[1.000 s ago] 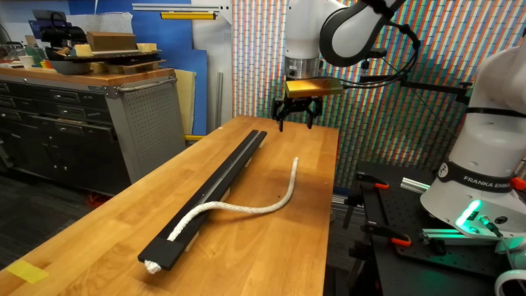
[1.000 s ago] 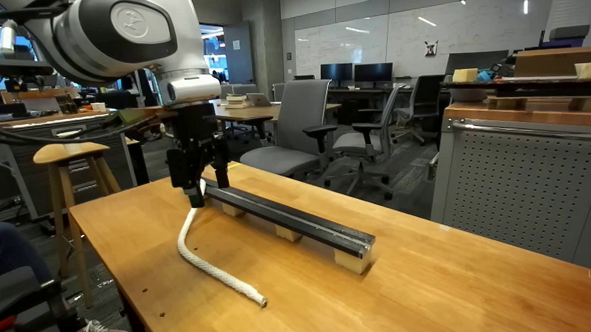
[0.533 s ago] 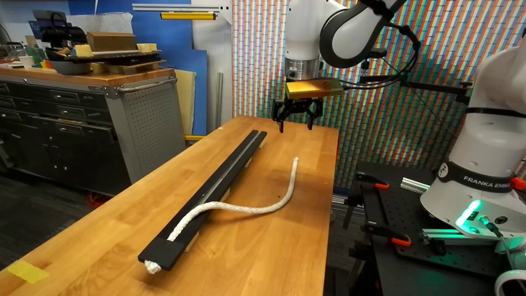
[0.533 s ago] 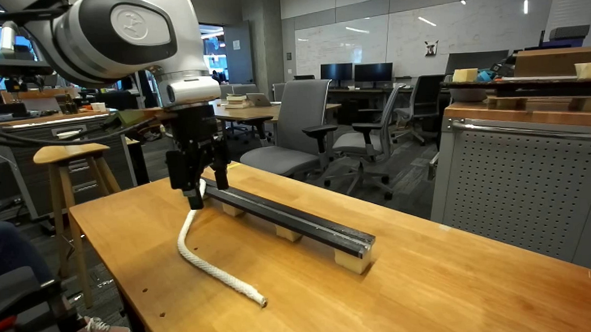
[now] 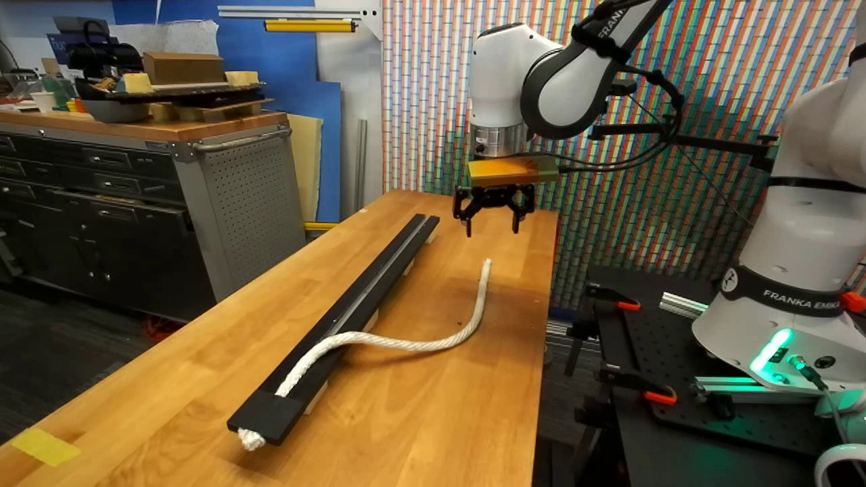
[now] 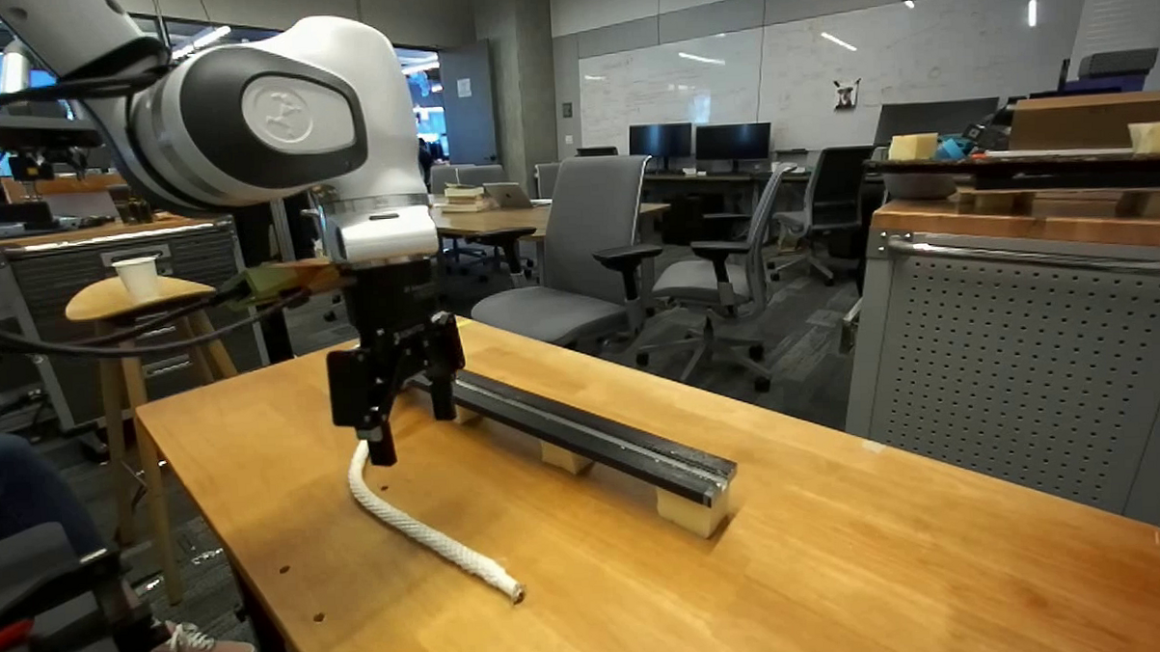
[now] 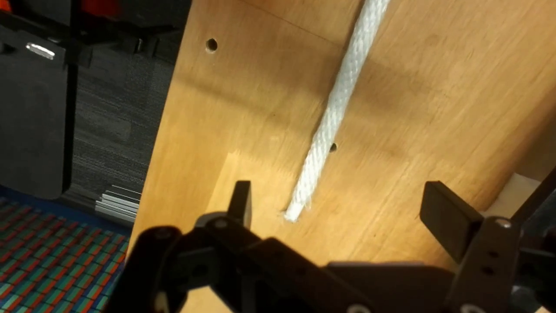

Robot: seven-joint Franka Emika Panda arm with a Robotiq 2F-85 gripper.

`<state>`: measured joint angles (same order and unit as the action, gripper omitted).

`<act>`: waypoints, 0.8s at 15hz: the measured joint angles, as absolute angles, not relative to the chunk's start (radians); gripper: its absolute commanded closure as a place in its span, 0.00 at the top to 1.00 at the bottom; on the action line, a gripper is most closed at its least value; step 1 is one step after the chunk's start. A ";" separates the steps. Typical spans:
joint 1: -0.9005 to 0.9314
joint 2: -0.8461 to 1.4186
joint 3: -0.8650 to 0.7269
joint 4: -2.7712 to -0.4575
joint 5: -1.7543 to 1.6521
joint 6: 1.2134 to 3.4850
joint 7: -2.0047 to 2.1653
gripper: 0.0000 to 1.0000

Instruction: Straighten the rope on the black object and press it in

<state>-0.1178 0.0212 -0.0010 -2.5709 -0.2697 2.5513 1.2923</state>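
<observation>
Gripper (image 6: 413, 436) spread above table (image 6: 839, 558); rope (image 6: 433, 539) lies curved, far part seemingly behind gripper; black bar (image 6: 584, 434) on blocks (image 6: 688, 517).

Robot base band (image 5: 785, 295), right: "FRANKA EMIK", end unclear; round emblem (image 5: 729, 279) left of it
Forearm (image 5: 632, 30): "FRAN", rest hidden
Arm joint (image 6: 337, 132): embossed logo (image 6: 285, 112)
Far whiteboard (image 6: 793, 77): faint writing, unreadable
</observation>
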 measured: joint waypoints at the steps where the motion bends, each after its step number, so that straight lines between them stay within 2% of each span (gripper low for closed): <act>1: -0.118 0.037 -0.011 -2.573 -0.269 2.577 1.307 1.00; 12: -0.081 0.224 -0.133 -2.550 -0.261 2.764 1.425 1.00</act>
